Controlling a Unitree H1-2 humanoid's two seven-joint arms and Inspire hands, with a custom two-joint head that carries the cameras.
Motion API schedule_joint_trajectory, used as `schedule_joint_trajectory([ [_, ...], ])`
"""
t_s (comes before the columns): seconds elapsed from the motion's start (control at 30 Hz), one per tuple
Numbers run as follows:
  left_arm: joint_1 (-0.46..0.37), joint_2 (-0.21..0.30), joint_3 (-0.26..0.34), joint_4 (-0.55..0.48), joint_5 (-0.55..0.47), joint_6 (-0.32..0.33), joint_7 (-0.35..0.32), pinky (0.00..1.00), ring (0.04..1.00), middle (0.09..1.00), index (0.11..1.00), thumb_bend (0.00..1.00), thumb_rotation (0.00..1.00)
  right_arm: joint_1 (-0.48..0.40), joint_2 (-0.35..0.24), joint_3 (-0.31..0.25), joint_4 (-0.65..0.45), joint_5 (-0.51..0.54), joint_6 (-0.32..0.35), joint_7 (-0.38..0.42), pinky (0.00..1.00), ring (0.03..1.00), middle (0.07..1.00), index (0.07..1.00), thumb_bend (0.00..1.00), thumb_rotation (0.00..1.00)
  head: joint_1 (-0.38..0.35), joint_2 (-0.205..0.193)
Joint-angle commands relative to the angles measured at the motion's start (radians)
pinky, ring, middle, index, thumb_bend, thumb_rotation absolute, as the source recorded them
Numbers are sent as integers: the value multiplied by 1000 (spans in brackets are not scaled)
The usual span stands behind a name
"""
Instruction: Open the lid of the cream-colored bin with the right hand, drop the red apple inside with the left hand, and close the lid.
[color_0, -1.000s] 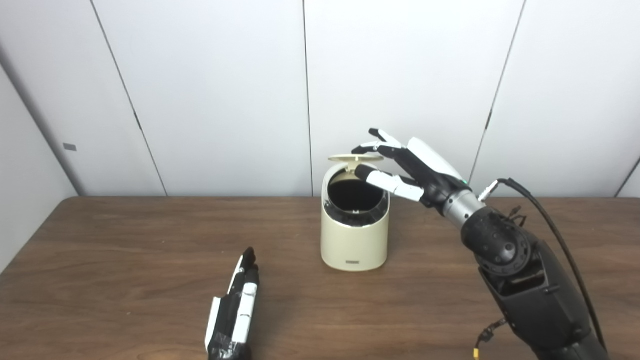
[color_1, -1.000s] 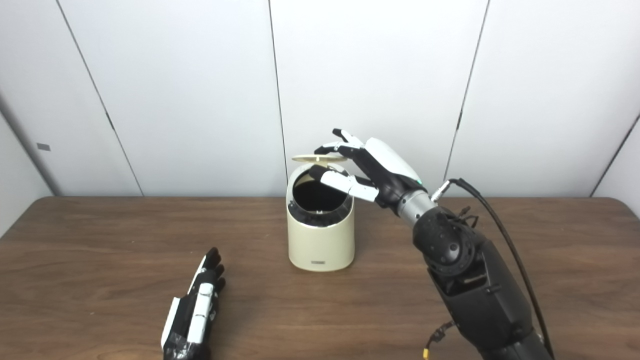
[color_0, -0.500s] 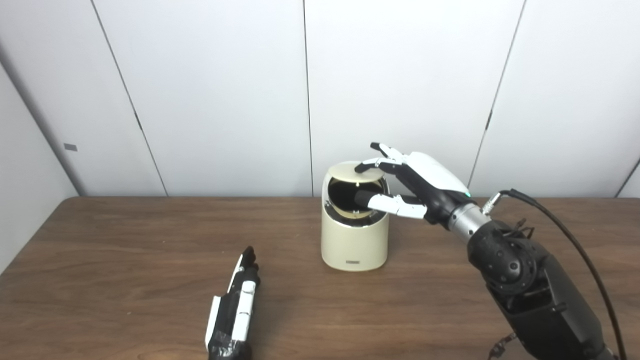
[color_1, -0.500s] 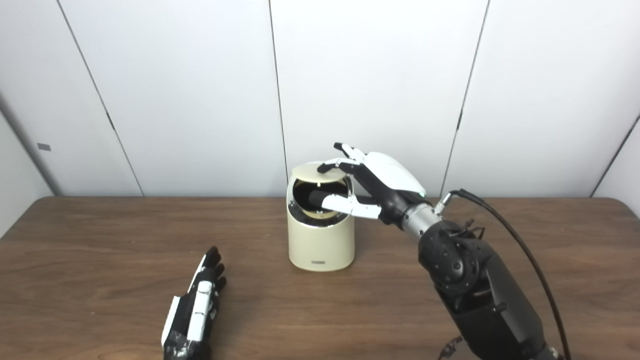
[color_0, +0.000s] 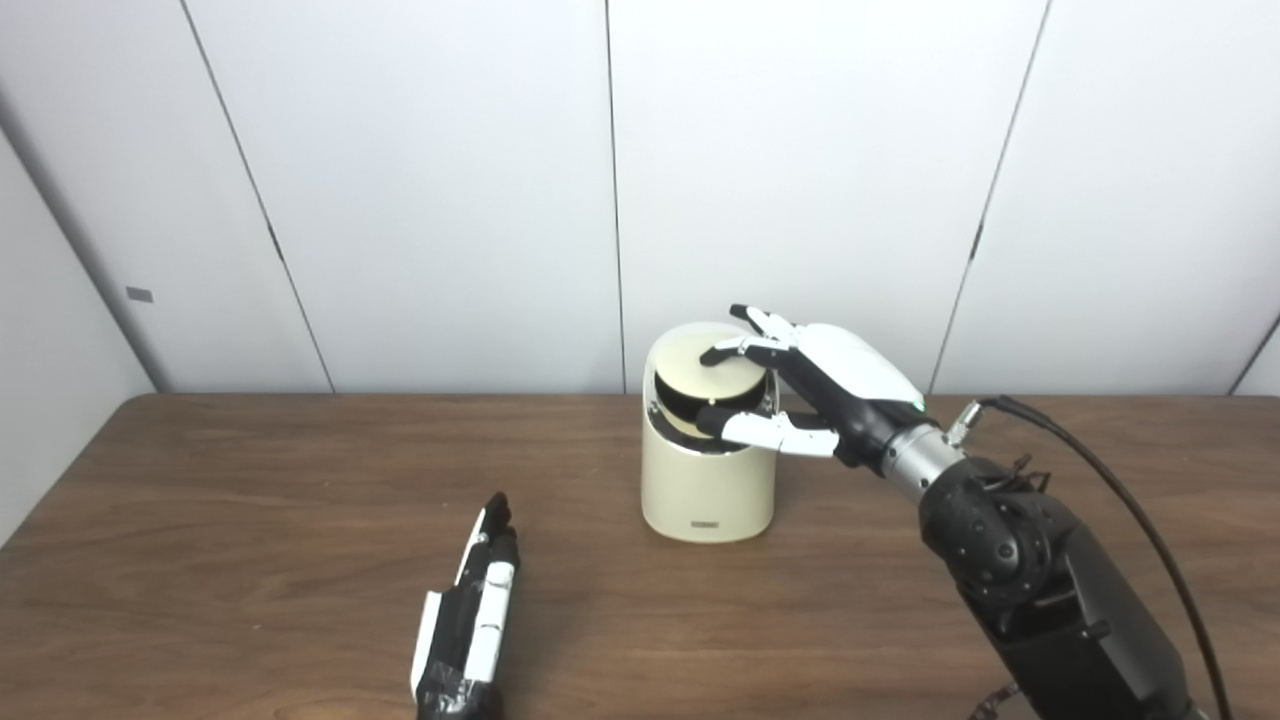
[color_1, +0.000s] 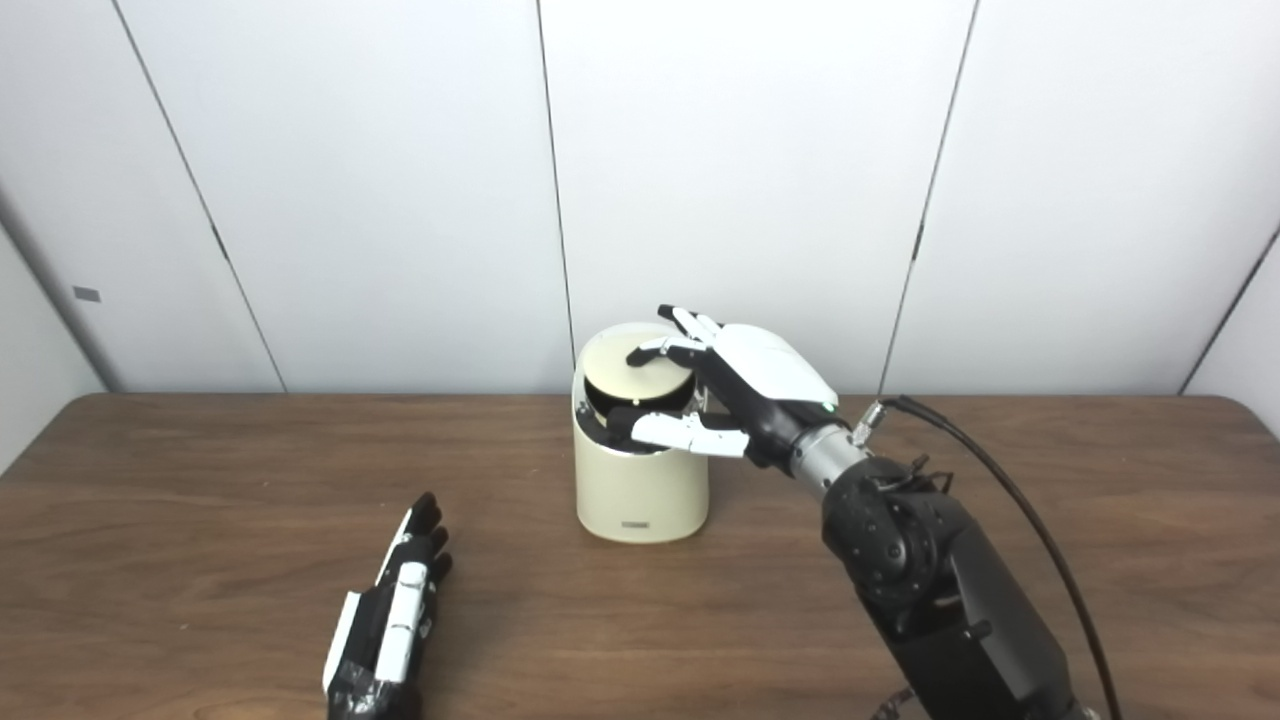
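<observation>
The cream-colored bin (color_0: 708, 480) stands upright on the wooden table (color_0: 250, 500), near the middle of the far edge, with a small dark label low on its front wall. Its round lid (color_0: 706, 372) is tilted, raised at the front so that a dark gap shows beneath it above the bin's rim. The red apple cannot be seen in either view. The right hand (color_0: 815, 385) reaches in from the right over the bin's top: its fingers (color_0: 735, 349) are spread and rest on the lid's upper face, while the thumb lies across the front of the rim below the lid; it grips nothing. The left hand (color_1: 388, 618) is held on its side above the table near the front edge, left of the bin and well apart from it, fingers straight and together, holding nothing.
</observation>
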Motion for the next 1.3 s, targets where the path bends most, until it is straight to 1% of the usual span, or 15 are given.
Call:
schedule_joint_trajectory([
  [0.0, -1, -3, -2, 10, 12, 14, 7, 1000, 1000, 1000, 1000, 601, 834, -16, -7, -5, -22, -5, -30, -5, 1000, 1000, 1000, 788, 653, 1000, 3, 1],
  [0.23, -2, -6, -4, 5, 4, 21, 5, 1000, 1000, 1000, 1000, 610, 827, -1, -10, 4, -22, -30, -35, -7, 1000, 1000, 1000, 791, 643, 1000, 4, 6],
  [0.4, -5, -7, -7, 3, 8, 26, 6, 1000, 1000, 1000, 1000, 607, 828, 9, -13, 17, -27, -72, -46, -13, 1000, 1000, 1000, 784, 647, 1000, 6, 8],
  [0.53, -5, -8, -6, 4, 8, 30, 7, 1000, 1000, 1000, 1000, 620, 826, 16, -10, 14, -28, -90, -56, -14, 1000, 1000, 1000, 776, 646, 1000, 6, 8],
  [0.7, -7, -12, -8, 2, 5, 34, 8, 1000, 1000, 1000, 1000, 599, 807, 23, -7, 13, -27, -104, -67, -20, 1000, 1000, 1000, 764, 641, 1000, 5, 14],
  [0.83, -9, -14, -7, 1, 2, 40, 10, 1000, 1000, 1000, 1000, 618, 853, 30, -6, 13, -21, -116, -89, -40, 1000, 1000, 1000, 759, 612, 1000, 6, 16],
  [0.97, -10, -13, -6, 1, -3, 38, 5, 1000, 1000, 1000, 1000, 613, 894, 36, -8, 15, -25, -141, -101, -51, 1000, 1000, 1000, 747, 587, 1000, 7, 18],
  [1.07, -9, -14, -7, -5, -9, 48, 3, 1000, 1000, 1000, 1000, 622, 901, 38, -13, 18, -22, -162, -116, -62, 1000, 1000, 1000, 733, 588, 1000, 10, 20],
  [1.27, -10, -18, -11, -12, -11, 53, 3, 1000, 1000, 1000, 1000, 625, 906, 37, -27, 46, 0, -252, -167, -90, 1000, 1000, 1000, 719, 609, 1000, 15, 23],
])
